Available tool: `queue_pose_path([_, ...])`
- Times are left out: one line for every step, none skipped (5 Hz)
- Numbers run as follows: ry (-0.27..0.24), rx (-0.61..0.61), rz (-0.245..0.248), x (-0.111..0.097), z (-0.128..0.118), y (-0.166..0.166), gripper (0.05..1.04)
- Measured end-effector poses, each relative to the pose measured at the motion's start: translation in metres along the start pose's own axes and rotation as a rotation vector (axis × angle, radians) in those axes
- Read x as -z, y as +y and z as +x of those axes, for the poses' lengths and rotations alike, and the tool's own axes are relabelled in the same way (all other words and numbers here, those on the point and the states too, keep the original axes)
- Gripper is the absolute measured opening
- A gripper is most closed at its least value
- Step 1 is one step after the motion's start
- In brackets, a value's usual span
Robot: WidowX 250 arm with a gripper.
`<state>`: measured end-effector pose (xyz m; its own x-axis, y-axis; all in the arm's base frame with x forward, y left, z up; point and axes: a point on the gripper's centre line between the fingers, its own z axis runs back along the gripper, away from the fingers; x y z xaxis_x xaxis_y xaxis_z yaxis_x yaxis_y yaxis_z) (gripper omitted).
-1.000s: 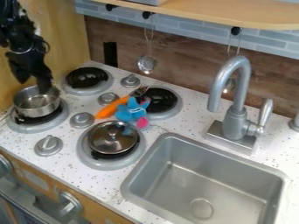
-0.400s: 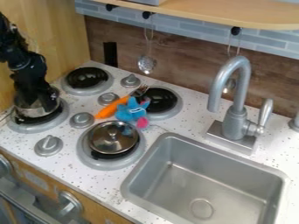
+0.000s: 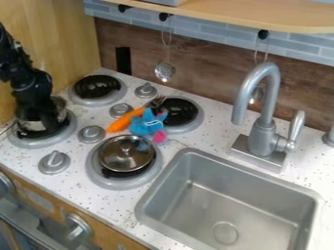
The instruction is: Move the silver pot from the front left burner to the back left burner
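Near the front stands a stove knob; better keep clear of it. Behind, the small pot sits on its burner, the end effector at it, grasping or released, I cannot tell. Gentle, straight motion should avoid tilting the pot.

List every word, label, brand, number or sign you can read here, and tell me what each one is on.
No readable text anywhere.
Blue plush toy: a small white mark, too small to tell whether it is lettering.
Wooden front below the counter: a pale patch; any print on it cannot be made out.
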<state>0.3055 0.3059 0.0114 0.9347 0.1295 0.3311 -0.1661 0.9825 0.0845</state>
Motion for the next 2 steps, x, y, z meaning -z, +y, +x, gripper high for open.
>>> queue_pose_path([-0.012, 0.016, -0.016, 0.0024, -0.0013, -0.0046, 0.359])
queue_pose_path([-0.031, 0.031, -0.037, 0.0030, 0.0007, -0.0085, 0.164])
